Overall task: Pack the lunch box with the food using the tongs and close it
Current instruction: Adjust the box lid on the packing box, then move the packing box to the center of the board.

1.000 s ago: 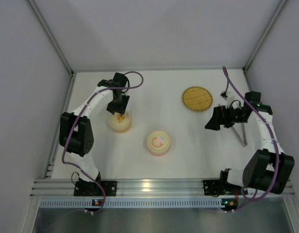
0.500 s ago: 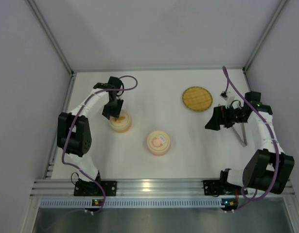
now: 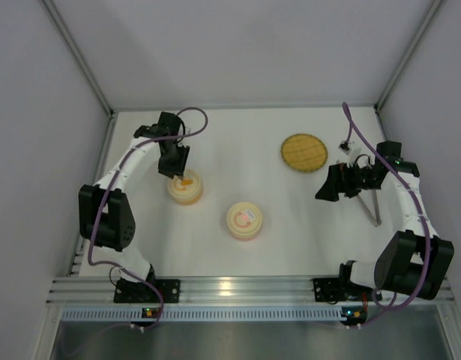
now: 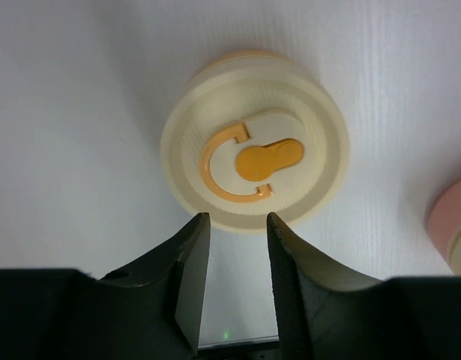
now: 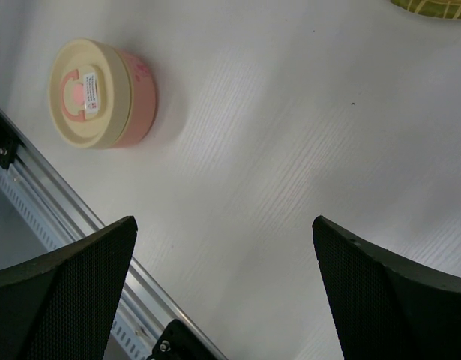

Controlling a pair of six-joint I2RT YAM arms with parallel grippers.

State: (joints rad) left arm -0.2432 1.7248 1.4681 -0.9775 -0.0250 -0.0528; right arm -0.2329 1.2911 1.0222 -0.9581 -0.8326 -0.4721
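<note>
The orange lunch box stands at the left with its cream lid on; the lid's orange latch faces up. My left gripper hangs over that lid's back left part, open, with nothing between its fingers. The pink lunch box stands mid-table, also lidded. The silver tongs lie on the table under my right arm. My right gripper hovers wide open and empty, to the right of the pink box. The woven plate looks bare. No food shows in any view.
The pink box's side shows at the right edge of the left wrist view. The aluminium rail runs along the near table edge. Grey walls close in the left, back and right sides.
My left gripper has moved slightly up and sideways, still over the orange box's lid. The right arm has not moved.
</note>
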